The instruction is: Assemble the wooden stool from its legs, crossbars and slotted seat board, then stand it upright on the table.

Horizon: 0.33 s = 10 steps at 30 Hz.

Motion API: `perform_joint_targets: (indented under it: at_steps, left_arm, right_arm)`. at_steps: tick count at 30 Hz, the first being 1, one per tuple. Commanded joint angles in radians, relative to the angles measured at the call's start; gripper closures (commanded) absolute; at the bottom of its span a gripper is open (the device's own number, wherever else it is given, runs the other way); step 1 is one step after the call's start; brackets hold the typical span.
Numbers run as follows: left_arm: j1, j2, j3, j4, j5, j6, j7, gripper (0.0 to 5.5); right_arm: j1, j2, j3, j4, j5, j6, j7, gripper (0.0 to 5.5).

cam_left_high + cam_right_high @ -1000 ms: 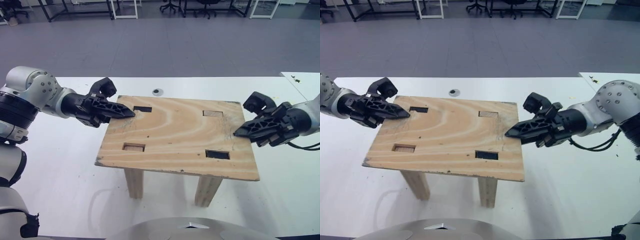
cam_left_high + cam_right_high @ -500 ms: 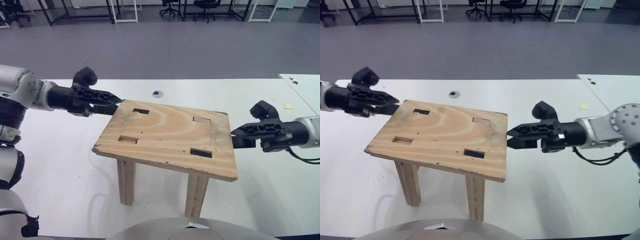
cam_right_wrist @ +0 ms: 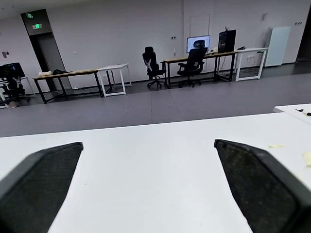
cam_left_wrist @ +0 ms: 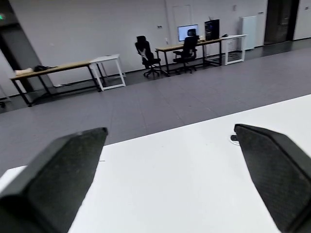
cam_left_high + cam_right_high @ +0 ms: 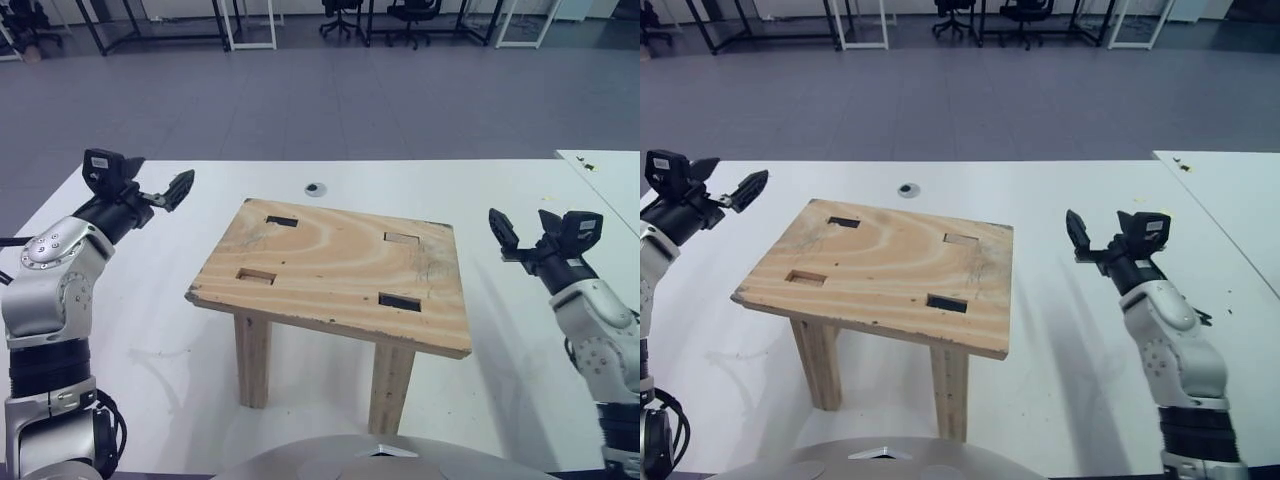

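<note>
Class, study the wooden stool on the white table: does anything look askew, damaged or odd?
The light wooden stool stands upright. Two of its seat slots look dark and two look wood-filled. Nothing else stands out.

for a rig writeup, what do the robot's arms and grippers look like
The left arm and right arm are rounded silver-grey shells with black joint bands. The left gripper and right gripper are black, each two tapered pointed fingers beside a small boxy module. A black cable loops low by the left arm.
</note>
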Motion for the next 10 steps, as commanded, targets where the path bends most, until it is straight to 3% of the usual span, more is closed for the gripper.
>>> perform_joint_targets:
  at_steps: [1,10]
  left_arm:
    - [-0.023,-0.043,-0.022,0.069,0.050,-0.080,0.013,0.69]
    - [0.016,-0.181,-0.042,0.027,0.068,-0.122,0.100,0.69]
  right_arm:
    - [-0.086,0.054,0.011,0.090,-0.145,-0.073,-0.018,0.45]
    - [-0.257,0.057,-0.029,0.240,-0.246,-0.116,0.091,0.45]
